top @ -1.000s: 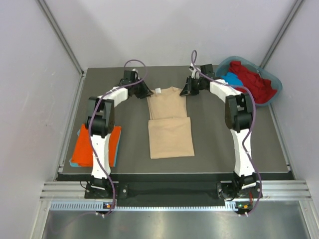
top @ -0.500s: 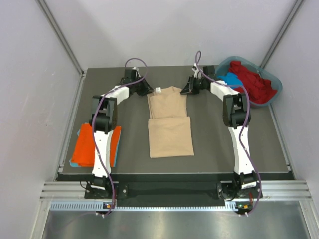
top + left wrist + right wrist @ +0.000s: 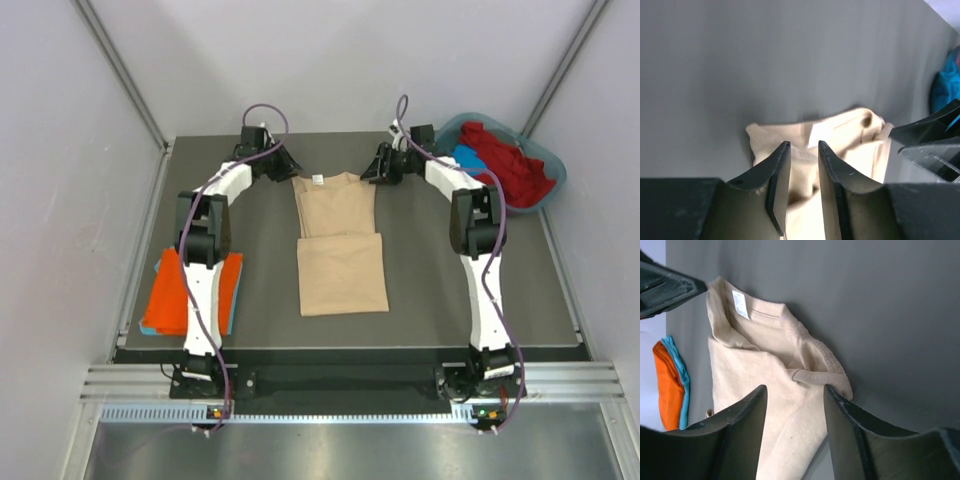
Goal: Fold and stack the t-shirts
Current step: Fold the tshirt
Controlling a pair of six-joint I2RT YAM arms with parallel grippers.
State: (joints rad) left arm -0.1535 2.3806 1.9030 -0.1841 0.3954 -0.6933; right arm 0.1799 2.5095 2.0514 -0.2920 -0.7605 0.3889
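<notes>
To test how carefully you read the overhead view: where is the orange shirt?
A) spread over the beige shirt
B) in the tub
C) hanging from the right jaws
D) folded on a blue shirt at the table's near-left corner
D: the orange shirt lies folded on the blue shirt at the near-left corner of the table, well apart from the beige shirt.
</notes>
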